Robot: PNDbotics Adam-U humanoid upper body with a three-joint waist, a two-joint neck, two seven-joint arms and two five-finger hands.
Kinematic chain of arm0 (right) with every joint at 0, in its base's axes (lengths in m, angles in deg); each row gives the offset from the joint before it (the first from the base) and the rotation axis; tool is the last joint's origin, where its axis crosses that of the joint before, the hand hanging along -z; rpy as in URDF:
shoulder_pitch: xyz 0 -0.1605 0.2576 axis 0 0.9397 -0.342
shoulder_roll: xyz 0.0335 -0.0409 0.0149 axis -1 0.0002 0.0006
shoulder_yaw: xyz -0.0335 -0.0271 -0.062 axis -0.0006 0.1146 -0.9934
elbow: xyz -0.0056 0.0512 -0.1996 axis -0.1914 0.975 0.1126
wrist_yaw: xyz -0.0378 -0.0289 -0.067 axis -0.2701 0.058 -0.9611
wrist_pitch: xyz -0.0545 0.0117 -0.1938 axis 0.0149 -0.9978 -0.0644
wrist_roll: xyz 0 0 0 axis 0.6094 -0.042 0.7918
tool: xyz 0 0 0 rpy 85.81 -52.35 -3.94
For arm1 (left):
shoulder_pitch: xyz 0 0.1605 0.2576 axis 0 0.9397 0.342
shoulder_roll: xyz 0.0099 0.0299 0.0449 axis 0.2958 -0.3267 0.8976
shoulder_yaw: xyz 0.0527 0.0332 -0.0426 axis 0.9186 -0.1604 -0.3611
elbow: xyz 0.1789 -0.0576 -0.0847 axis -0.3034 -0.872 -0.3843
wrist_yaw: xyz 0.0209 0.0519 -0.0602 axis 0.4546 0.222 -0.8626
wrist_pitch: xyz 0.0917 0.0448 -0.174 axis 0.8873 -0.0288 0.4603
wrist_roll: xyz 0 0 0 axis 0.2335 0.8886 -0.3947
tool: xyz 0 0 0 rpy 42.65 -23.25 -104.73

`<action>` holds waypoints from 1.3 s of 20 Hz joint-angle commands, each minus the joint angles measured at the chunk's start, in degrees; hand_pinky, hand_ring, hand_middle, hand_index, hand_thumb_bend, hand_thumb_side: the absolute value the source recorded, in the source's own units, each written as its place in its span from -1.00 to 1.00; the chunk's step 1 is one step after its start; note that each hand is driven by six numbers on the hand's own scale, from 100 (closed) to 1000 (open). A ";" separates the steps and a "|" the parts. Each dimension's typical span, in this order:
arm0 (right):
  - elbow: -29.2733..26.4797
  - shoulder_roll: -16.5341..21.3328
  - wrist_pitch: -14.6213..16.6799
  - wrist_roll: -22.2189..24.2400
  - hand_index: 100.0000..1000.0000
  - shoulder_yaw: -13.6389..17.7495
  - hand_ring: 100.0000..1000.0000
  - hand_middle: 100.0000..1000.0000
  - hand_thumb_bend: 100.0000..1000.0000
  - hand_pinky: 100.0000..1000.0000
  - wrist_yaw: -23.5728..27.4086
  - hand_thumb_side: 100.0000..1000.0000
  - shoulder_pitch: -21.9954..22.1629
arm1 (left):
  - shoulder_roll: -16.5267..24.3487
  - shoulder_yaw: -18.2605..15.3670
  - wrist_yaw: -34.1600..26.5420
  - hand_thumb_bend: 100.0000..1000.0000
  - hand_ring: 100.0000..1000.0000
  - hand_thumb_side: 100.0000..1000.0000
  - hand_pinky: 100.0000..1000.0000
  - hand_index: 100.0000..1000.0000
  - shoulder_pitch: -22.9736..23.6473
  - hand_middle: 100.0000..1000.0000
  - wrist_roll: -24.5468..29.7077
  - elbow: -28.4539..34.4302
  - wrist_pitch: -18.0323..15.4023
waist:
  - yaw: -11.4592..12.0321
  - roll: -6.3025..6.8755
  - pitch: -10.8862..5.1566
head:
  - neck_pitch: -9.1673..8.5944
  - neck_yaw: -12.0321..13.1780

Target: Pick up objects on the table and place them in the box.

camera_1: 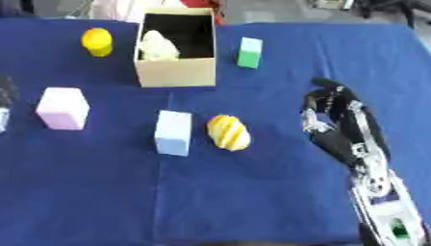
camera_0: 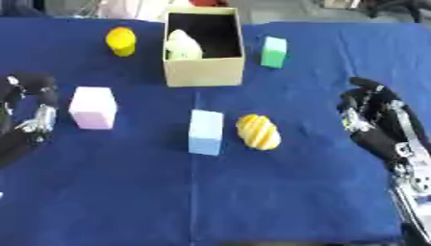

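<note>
Currently your right hand (camera_1: 333,115) rests curled and empty, right of the yellow striped object (camera_0: 258,131); your left hand (camera_0: 32,103) likewise, beside the pink block (camera_0: 93,107).

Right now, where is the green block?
The green block stands on the blue cloth just right of the open box, at the table's far side.
</note>
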 commanded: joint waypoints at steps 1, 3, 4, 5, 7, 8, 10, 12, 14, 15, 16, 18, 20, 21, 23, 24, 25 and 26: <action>-0.42 1.21 -0.03 0.07 0.59 0.00 0.10 0.11 -1.00 0.31 0.15 -0.61 -0.41 | 8.17 0.73 1.50 -1.00 0.23 -0.39 0.71 0.45 0.02 0.16 2.44 1.65 -0.37 | -0.15 1.01 -1.84 | -0.88 0.07; -0.36 1.28 -0.05 0.10 0.59 -0.05 0.10 0.11 -1.00 0.31 0.12 -0.61 -0.42 | 12.48 1.38 2.15 -1.00 0.27 -0.40 0.72 0.51 -0.03 0.22 4.35 1.53 -0.58 | -0.27 1.12 -1.97 | -0.93 0.09; -0.34 1.32 -0.04 0.16 0.59 -0.11 0.10 0.11 -1.00 0.31 0.09 -0.61 -0.43 | 14.79 1.82 2.42 -1.00 0.30 -0.42 0.72 0.54 -0.22 0.25 5.70 1.41 -0.72 | -0.35 1.19 -2.07 | -0.92 0.09; -0.32 1.36 -0.03 0.22 0.59 -0.16 0.10 0.11 -1.00 0.31 0.06 -0.60 -0.43 | 16.85 2.15 2.73 -1.00 0.32 -0.43 0.72 0.55 -0.59 0.27 7.13 1.26 -0.91 | -0.40 1.22 -2.16 | -0.90 0.10; -0.24 1.43 -0.05 0.32 0.59 -0.27 0.10 0.11 -1.00 0.31 0.03 -0.61 -0.41 | 20.65 3.03 3.39 -1.00 0.35 -0.43 0.72 0.60 -1.71 0.32 10.39 0.44 -1.15 | -0.54 1.30 -2.34 | -0.86 0.21; -0.20 1.49 -0.05 0.41 0.59 -0.36 0.10 0.11 -1.00 0.31 0.02 -0.61 -0.39 | 22.53 3.69 3.46 -0.98 0.38 -0.43 0.72 0.63 -2.51 0.35 12.15 -0.23 -1.13 | -0.67 1.34 -2.47 | -0.81 0.28; -0.12 1.57 -0.04 0.62 0.59 -0.56 0.10 0.11 -1.00 0.31 -0.02 -0.61 -0.38 | 25.75 5.42 3.64 -0.82 0.45 -0.39 0.74 0.69 -4.66 0.45 16.20 -1.97 -1.08 | -0.96 1.38 -2.75 | -0.68 0.47; -0.03 1.60 -0.03 0.79 0.59 -0.71 0.11 0.11 -1.00 0.31 -0.02 -0.61 -0.33 | 27.86 7.29 4.36 -0.70 0.50 -0.34 0.74 0.73 -7.37 0.51 20.97 -4.12 -1.14 | -1.26 1.41 -3.02 | -0.53 0.68; 0.06 1.65 -0.03 0.94 0.59 -0.85 0.11 0.11 -1.00 0.31 0.01 -0.61 -0.25 | 28.60 8.80 5.64 -0.60 0.52 -0.34 0.74 0.74 -10.75 0.53 25.48 -6.81 -1.24 | -1.50 1.43 -3.24 | -0.39 0.93; 0.08 1.65 -0.02 0.99 0.59 -0.90 0.11 0.11 -1.00 0.31 0.03 -0.61 -0.23 | 28.48 9.36 6.36 -0.58 0.53 -0.34 0.74 0.74 -12.30 0.53 27.01 -8.31 -1.27 | -1.55 1.44 -3.30 | -0.35 0.98; 0.10 1.67 -0.01 1.07 0.59 -0.98 0.11 0.11 -1.00 0.31 0.06 -0.61 -0.23 | 28.13 9.99 7.13 -0.51 0.54 -0.29 0.74 0.76 -13.82 0.55 28.32 -9.98 -1.28 | -1.61 1.45 -3.37 | -0.30 0.99; 0.16 1.74 -0.01 1.20 0.59 -1.09 0.11 0.11 -1.00 0.31 0.09 -0.61 -0.23 | 26.93 11.51 9.38 -0.38 0.58 -0.27 0.74 0.79 -16.97 0.59 30.97 -13.62 -1.59 | -1.68 1.46 -3.50 | -0.14 1.02; 0.22 1.76 -0.01 1.27 0.59 -1.15 0.11 0.11 -1.00 0.31 0.11 -0.61 -0.21 | 25.29 12.92 12.08 -0.28 0.59 -0.27 0.74 0.80 -19.81 0.62 33.37 -17.03 -2.51 | -1.72 1.45 -3.60 | 0.01 1.08; 0.26 1.78 -0.02 1.32 0.59 -1.20 0.11 0.11 -1.00 0.31 0.13 -0.61 -0.15 | 24.30 13.69 13.77 -0.24 0.60 -0.26 0.73 0.80 -21.31 0.62 34.68 -18.74 -3.22 | -1.75 1.43 -3.69 | 0.14 1.08; 0.33 1.80 -0.02 1.39 0.59 -1.26 0.11 0.11 -1.00 0.31 0.16 -0.62 -0.07 | 22.41 14.90 17.04 -0.18 0.61 -0.28 0.73 0.82 -23.84 0.64 36.86 -22.10 -4.80 | -1.82 1.37 -3.85 | 0.33 1.15; 0.35 1.79 -0.02 1.41 0.59 -1.28 0.11 0.11 -1.00 0.31 0.17 -0.62 -0.05 | 21.42 15.38 18.63 -0.16 0.61 -0.31 0.72 0.82 -24.99 0.65 37.84 -23.84 -5.56 | -1.84 1.35 -3.93 | 0.41 1.19; 0.38 1.78 -0.02 1.42 0.59 -1.29 0.11 0.11 -1.00 0.31 0.18 -0.62 -0.02 | 20.37 15.73 20.19 -0.15 0.61 -0.32 0.72 0.82 -26.08 0.65 38.70 -25.58 -6.28 | -1.84 1.31 -4.00 | 0.47 1.18; 0.40 1.78 -0.02 1.43 0.59 -1.30 0.11 0.11 -1.00 0.31 0.19 -0.62 0.01 | 19.41 15.95 21.50 -0.14 0.61 -0.35 0.71 0.82 -26.98 0.65 39.31 -27.07 -6.98 | -1.84 1.27 -4.05 | 0.50 1.15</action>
